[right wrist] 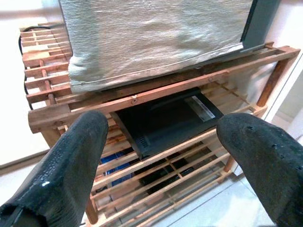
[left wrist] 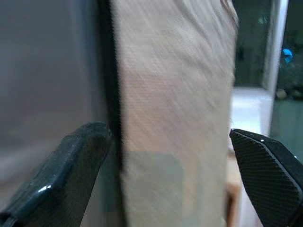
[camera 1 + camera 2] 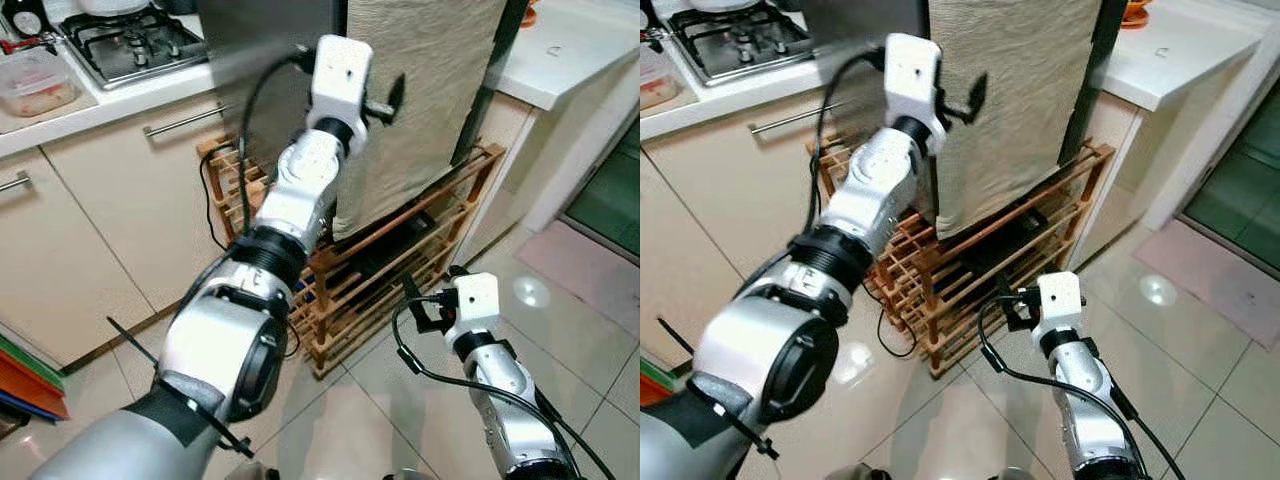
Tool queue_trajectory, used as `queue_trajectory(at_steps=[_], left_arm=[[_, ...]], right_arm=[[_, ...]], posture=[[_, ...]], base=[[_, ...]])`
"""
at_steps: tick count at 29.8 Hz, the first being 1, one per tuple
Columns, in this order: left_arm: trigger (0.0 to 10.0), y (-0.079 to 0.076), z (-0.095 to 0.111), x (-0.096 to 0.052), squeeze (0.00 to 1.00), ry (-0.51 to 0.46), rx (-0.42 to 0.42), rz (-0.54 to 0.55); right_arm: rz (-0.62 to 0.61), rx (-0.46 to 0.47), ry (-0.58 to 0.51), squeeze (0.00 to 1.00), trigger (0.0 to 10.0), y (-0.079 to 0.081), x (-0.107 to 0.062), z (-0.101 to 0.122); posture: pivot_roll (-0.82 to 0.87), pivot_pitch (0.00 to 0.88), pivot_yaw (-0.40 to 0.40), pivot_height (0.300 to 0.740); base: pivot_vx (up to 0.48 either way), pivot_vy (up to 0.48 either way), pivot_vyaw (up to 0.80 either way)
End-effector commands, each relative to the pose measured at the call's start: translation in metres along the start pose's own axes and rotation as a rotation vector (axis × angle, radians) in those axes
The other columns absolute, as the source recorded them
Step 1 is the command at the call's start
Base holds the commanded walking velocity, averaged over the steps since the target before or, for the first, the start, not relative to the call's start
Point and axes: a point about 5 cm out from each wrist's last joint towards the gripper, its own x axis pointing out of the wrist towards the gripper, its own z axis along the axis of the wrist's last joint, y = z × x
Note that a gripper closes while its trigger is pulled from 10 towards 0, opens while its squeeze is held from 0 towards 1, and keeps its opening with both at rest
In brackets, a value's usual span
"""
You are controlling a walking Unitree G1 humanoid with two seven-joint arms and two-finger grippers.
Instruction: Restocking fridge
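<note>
A dark grey fridge (image 3: 270,50) stands on a wooden slatted rack (image 3: 400,260), with a beige cloth (image 3: 420,100) draped over its front. My left arm is raised to it. The left gripper (image 3: 388,100) is open at the seam between the grey side and the cloth. In the left wrist view its fingers (image 2: 71,165) stand wide on either side of the cloth-covered face (image 2: 175,94), gripping nothing. My right gripper (image 3: 420,305) hangs low before the rack, open and empty, and faces a black device (image 1: 165,118) on the rack's shelf.
A gas hob (image 3: 130,40) and a plastic food container (image 3: 35,85) sit on the counter at the left, above beige cabinets (image 3: 80,230). A white counter (image 3: 570,50) is at the right. Glossy tiled floor (image 3: 560,360) and a pink mat (image 3: 590,260) lie to the right.
</note>
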Motion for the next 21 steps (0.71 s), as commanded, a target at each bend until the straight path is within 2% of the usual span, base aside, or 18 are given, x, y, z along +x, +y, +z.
queue_trajectory(at_steps=[1, 7, 13, 21], left_arm=[[10.0, -0.002, 0.007, 0.003, 0.0, -0.007, 0.012, 0.0], [10.0, -0.01, -0.001, -0.001, 0.0, 0.042, 0.004, -0.037], [10.0, -0.013, -0.002, 0.0, 0.0, 0.043, -0.058, -0.061], [10.0, -0.012, -0.001, 0.003, 0.0, 0.053, -0.045, -0.06]], right_arm=[[0.005, -0.005, 0.003, 0.0, 10.0, -0.001, 0.001, 0.001], [0.007, -0.004, 0.005, 0.0, 10.0, 0.0, 0.0, 0.0], [0.014, 0.0, 0.006, 0.0, 10.0, 0.003, 0.0, -0.001], [0.014, 0.0, 0.009, 0.0, 10.0, 0.003, 0.0, -0.002]], posture=[[-0.12, 0.012, 0.038, 0.74], [-0.12, 0.015, 0.036, 0.74], [-0.12, 0.018, 0.039, 0.74], [-0.12, 0.023, 0.04, 0.74]], base=[[0.0, 0.0, 0.0], [0.0, 0.0, 0.0], [0.0, 0.0, 0.0], [0.0, 0.0, 0.0]])
